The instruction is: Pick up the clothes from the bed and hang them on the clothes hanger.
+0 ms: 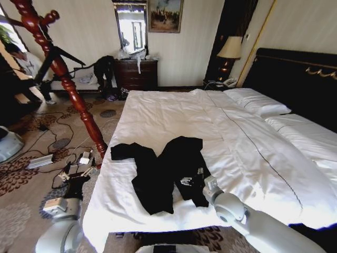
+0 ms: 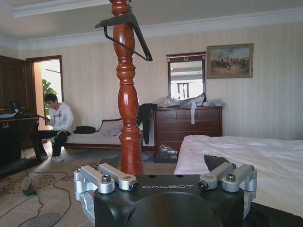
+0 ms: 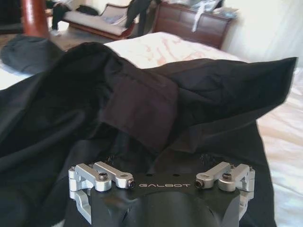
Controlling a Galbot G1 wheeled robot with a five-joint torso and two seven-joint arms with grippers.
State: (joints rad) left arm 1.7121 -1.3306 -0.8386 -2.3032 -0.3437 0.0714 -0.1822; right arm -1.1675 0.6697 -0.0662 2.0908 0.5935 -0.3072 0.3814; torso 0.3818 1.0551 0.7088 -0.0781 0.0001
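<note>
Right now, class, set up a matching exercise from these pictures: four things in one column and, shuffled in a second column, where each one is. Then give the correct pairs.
Things
1. black garment
2. coat stand
3. right gripper
4. table lamp

Places
A. on the carpet beside the bed's left edge
B. on the nightstand beside the black headboard
C. spread on the white duvet near the foot
D. down on the garment's right side

Pairs: 1-C, 2-A, 3-D, 4-B
</note>
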